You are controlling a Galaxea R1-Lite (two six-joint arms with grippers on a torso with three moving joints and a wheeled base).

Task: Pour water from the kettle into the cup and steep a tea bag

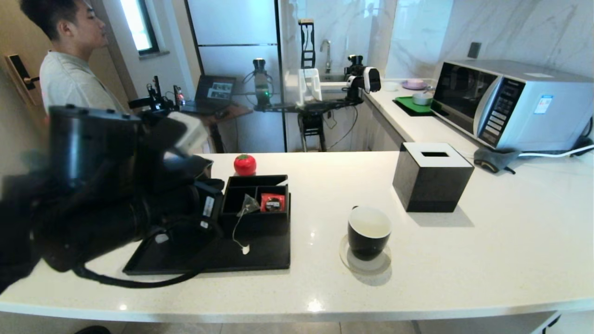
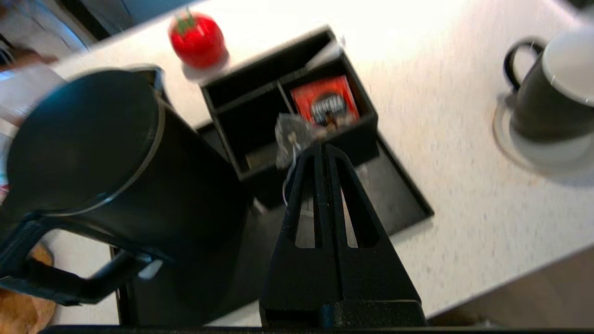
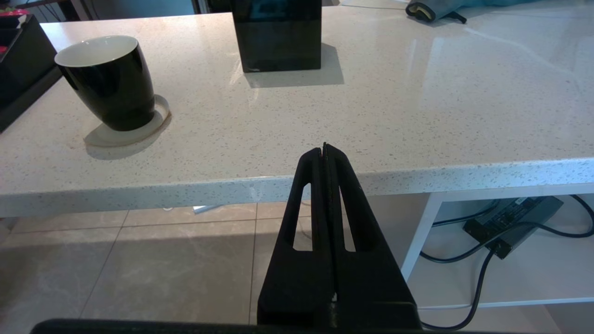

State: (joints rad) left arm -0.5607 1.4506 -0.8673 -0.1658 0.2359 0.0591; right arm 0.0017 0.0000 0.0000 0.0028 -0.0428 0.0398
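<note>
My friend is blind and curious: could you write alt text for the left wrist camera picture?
The robot's shut left gripper points down toward a tea bag at a black compartment box beside a red sachet. A tall black kettle fills one side, a black cup the other.

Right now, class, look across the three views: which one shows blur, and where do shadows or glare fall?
Left wrist view: motion blur smears the kettle and cup. Head view: the left arm looms dark and blurred. Right wrist view: sharp, the tissue box casts a soft shadow, and glare streaks the counter.
</note>
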